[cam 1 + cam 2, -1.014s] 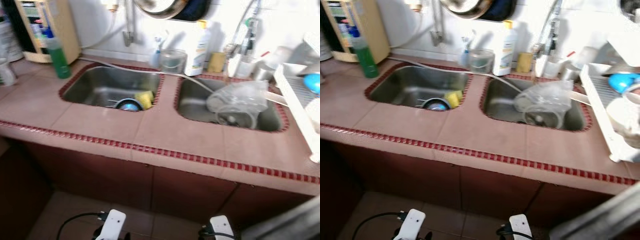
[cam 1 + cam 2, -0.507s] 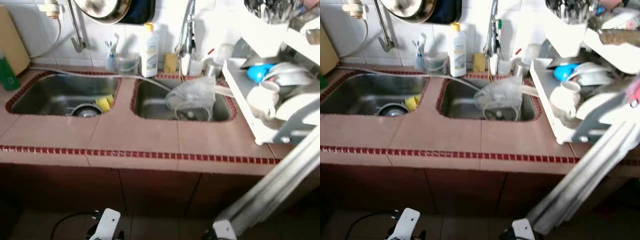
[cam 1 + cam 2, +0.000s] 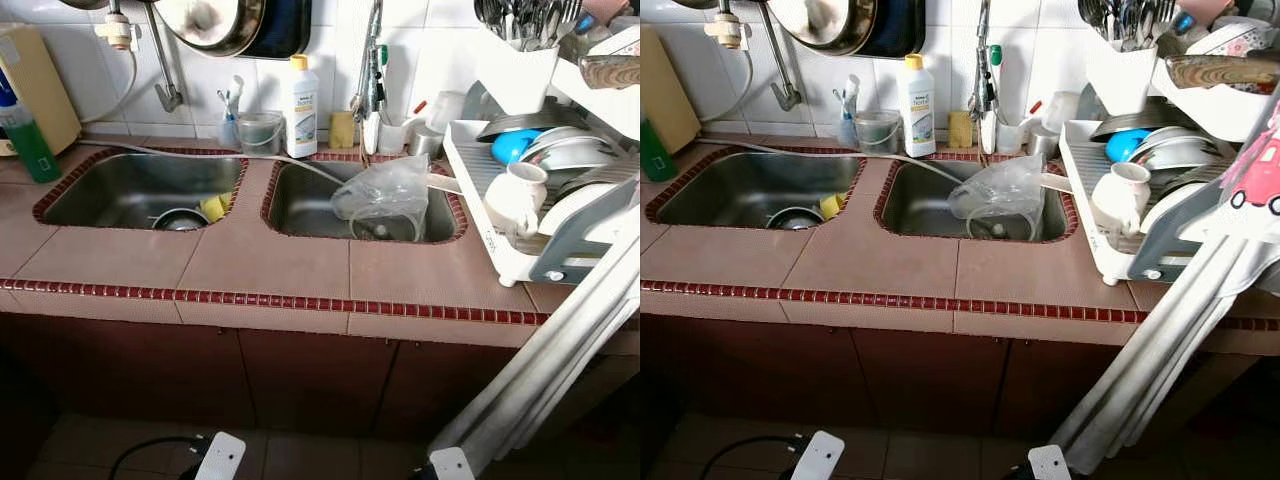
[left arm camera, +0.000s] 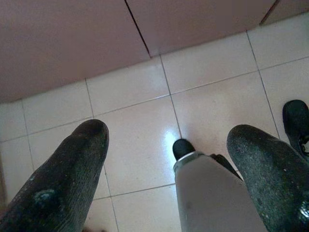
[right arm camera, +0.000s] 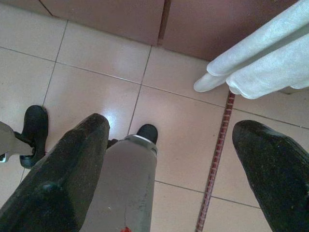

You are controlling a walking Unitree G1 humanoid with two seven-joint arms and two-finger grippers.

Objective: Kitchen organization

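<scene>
A pink tiled counter (image 3: 280,265) holds two steel sinks. In the left sink (image 3: 120,190) lie a small metal pot (image 3: 180,218) and a yellow sponge (image 3: 212,207). The right sink (image 3: 305,205) holds a clear plastic container under a crumpled clear bag (image 3: 385,195). A white dish rack (image 3: 500,250) at the right carries a white mug (image 3: 515,195), a blue bowl (image 3: 512,146) and plates. My left gripper (image 4: 170,130) hangs open over the pale floor tiles. My right gripper (image 5: 174,124) hangs open the same way, holding nothing.
Along the back wall stand a white detergent bottle (image 3: 301,95), a clear tub (image 3: 259,131), the tap (image 3: 372,60) and a green bottle (image 3: 32,148). A hose (image 3: 240,155) crosses the sinks. A white folded curtain hangs at the counter's right end. Brown cabinet doors (image 3: 300,375) are below.
The camera has swung to the right and steadied, so the dish rack and the hanging white curtain have come into view. Nothing on the counter has moved. Both arms still hang.
</scene>
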